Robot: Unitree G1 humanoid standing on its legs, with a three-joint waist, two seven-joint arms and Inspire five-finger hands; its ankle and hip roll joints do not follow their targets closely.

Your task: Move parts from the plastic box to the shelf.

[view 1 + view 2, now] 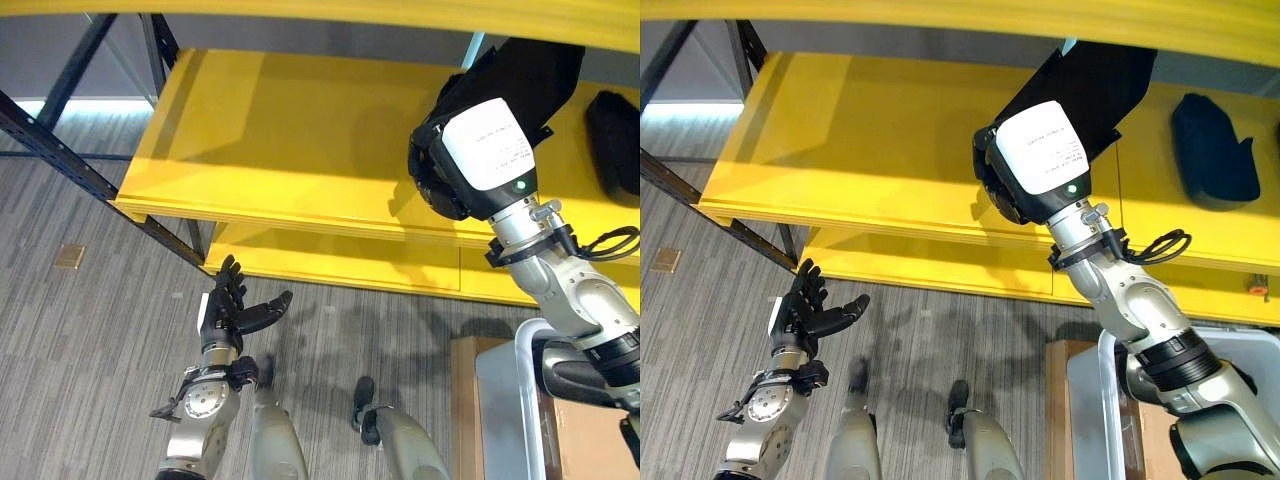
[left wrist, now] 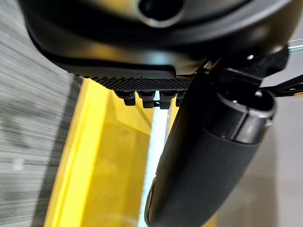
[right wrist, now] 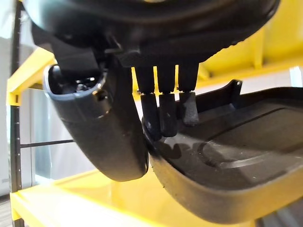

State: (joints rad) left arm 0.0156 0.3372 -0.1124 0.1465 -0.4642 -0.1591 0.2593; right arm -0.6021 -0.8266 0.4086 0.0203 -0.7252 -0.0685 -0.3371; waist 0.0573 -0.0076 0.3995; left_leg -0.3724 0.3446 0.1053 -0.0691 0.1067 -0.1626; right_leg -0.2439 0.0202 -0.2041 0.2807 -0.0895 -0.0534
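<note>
My right hand (image 1: 437, 176) is raised over the yellow shelf (image 1: 270, 130), shut on a black moulded plastic part (image 1: 530, 70). In the right wrist view the fingers (image 3: 163, 113) curl over the part's rim (image 3: 227, 161) and the thumb (image 3: 104, 137) presses from the other side. The part hangs above the shelf board, tilted. A second black part (image 1: 1210, 150) lies on the shelf further right. My left hand (image 1: 232, 310) is low at the left above the carpet, open and empty, its thumb (image 2: 203, 175) large in the left wrist view.
The pale plastic box (image 1: 1090, 420) stands at the lower right beside a brown carton (image 1: 465, 400). Dark shelf posts (image 1: 60, 150) slant along the left. Another yellow board runs across the top edge. The left half of the shelf is bare.
</note>
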